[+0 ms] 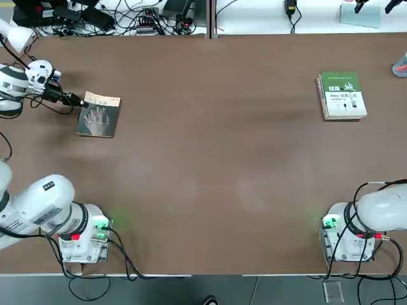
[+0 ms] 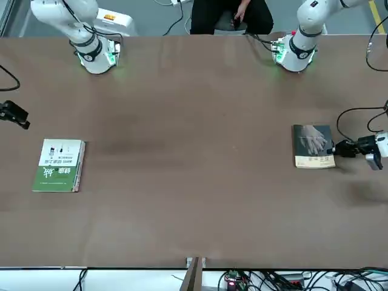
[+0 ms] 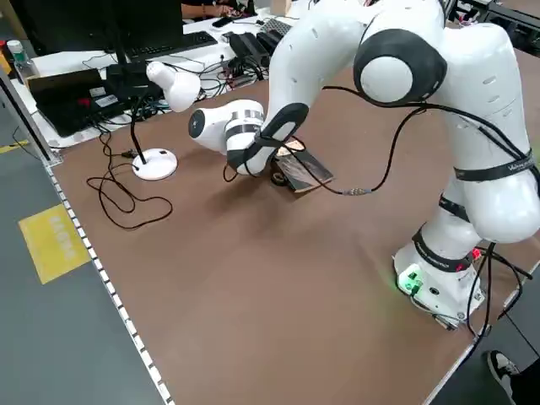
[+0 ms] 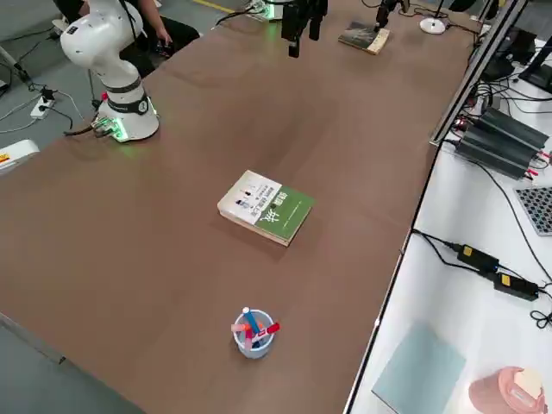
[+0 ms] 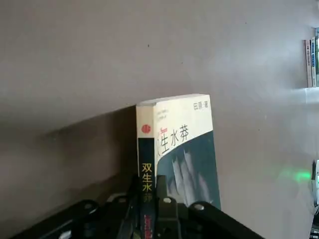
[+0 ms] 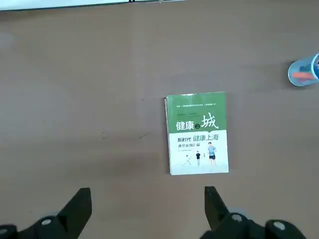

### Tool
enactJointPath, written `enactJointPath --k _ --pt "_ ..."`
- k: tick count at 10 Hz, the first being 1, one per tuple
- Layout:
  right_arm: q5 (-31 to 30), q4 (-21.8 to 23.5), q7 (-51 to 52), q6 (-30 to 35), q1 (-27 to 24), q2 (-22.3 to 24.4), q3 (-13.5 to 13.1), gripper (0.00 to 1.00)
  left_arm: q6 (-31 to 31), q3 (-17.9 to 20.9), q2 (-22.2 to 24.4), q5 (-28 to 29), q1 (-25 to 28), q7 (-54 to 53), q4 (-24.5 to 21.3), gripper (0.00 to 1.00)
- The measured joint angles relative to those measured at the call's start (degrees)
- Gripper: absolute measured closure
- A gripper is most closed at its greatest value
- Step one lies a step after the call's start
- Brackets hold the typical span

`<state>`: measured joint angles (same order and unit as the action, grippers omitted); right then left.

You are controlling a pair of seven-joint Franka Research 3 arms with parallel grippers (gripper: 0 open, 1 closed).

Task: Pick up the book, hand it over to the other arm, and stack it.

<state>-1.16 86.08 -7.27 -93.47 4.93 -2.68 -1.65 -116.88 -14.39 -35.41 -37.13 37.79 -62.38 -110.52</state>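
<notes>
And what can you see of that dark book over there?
The dark book is a small paperback by its look, its cover showing a pale hand under a cream band with dark lettering. It sits toward the table's far left, its spine between the left arm's closed fingers.

From overhead we look down on the wide brown desk. Across it, the front camera faces the robot. Two raised cameras, at its left and right sides, look diagonally over the same desk. The wrist cameras look closer: the left at the dark grey book with pale hand image, the right at the green-and-white paper book. Top and front views share both books.
</notes>
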Motion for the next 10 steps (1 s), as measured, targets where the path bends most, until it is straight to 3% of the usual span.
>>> enactJointPath --k 5,10 --pt "0.0 0.0 0.0 0.1 0.0 0.0 0.0 0.0 3.1 0.0 0.0 0.0 0.0 0.4 0.9 0.99" --pt "0.1 0.0 0.0 0.2 0.0 0.0 0.0 0.01 11.5 -2.5 0.1 0.0 0.1 9.0 5.7 0.99"
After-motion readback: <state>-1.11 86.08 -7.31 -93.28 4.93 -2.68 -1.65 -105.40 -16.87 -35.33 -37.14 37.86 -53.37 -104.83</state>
